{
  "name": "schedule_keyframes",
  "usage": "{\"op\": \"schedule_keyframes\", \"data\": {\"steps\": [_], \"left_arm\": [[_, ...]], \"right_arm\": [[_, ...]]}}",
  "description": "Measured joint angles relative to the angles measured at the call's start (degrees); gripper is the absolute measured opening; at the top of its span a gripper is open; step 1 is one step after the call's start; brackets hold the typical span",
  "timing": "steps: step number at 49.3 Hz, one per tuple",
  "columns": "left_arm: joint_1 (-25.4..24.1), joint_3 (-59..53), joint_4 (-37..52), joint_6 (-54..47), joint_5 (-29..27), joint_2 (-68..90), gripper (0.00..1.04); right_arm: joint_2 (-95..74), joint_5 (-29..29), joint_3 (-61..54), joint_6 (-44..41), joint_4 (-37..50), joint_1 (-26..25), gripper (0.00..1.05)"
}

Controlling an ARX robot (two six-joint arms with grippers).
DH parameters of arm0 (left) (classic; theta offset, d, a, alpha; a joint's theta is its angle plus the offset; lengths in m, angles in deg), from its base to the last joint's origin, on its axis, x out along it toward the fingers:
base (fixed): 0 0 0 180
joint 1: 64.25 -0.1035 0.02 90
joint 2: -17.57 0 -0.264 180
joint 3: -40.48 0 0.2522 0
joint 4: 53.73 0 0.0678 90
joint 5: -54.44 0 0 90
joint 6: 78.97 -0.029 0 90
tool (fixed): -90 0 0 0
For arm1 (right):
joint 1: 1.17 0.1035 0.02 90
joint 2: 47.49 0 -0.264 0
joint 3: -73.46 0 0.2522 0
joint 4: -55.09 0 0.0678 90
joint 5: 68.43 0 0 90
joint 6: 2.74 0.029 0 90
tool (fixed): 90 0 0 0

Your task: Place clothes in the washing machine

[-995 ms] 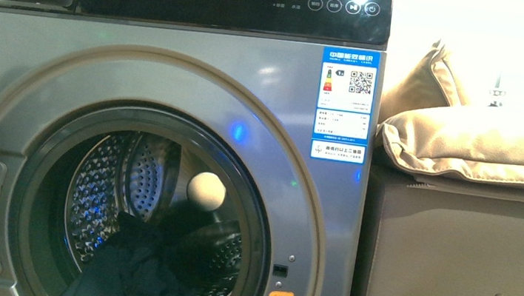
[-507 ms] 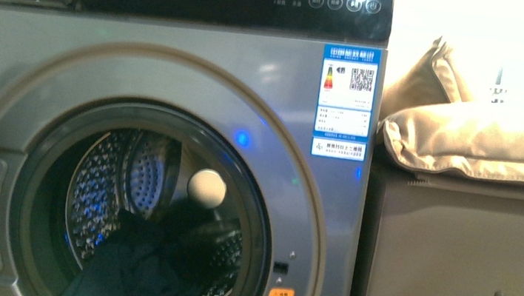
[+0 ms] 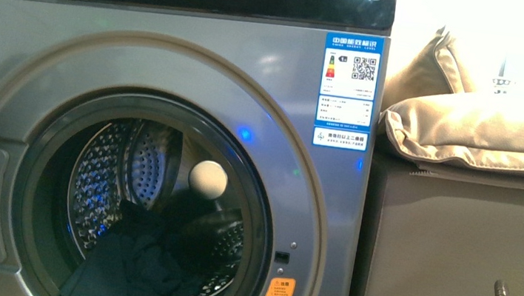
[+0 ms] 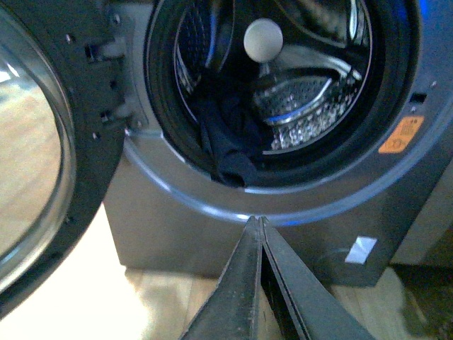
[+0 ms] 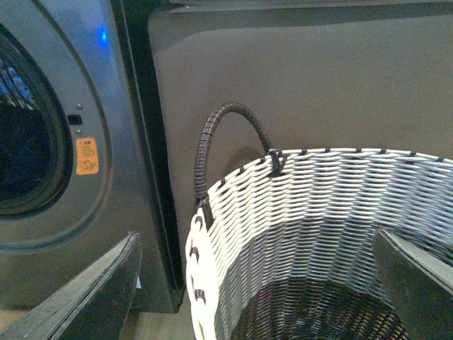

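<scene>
Left wrist view shows the left end effector (image 4: pixel 260 225) with its two dark fingers pressed together to a point, holding nothing, hanging just outside and below the lip of the washing machine (image 4: pixel 184 212). Directly beyond that tip, inside the round opening, the clothes (image 4: pixel 230 142) lie as a dark navy heap against the lower near side of the perforated steel drum, one fold draping onto the black rubber door seal. Farther in past the garment a pale ball (image 4: pixel 262 40) sits against the drum's back, and the open door (image 4: pixel 42 142) swings out to one side of the end effector. An orange warning sticker (image 4: pixel 400 134) is on the grey front panel on the other side. From the front view the clothes (image 3: pixel 130 267) fill the bottom of the porthole, with the pale ball (image 3: pixel 207 180) above them, and a blue-white energy label (image 3: pixel 347 91) is fixed to the upper corner of the washing machine (image 3: pixel 179 64); beige cushions (image 3: pixel 484 132) lie beside the appliance. Right wrist view has the right end effector (image 5: pixel 255 283) spread wide apart and empty, poised over the open mouth of a white wicker basket (image 5: pixel 318 205), whose dark handle (image 5: pixel 226 142) arches up just ahead of it, with the washing machine (image 5: pixel 134 106) off to one side.
</scene>
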Motion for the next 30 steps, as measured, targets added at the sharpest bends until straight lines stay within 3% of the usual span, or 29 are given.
{"op": "schedule_keyframes", "data": {"steps": [20, 30], "left_arm": [[0.00, 0.00, -0.31, 0.00, 0.02, -0.39, 0.04], [0.00, 0.00, -0.31, 0.02, 0.02, -0.39, 0.37]], "right_arm": [[0.00, -0.02, 0.00, 0.00, 0.00, 0.00, 0.97], [0.00, -0.02, 0.00, 0.00, 0.00, 0.00, 0.97]]}}
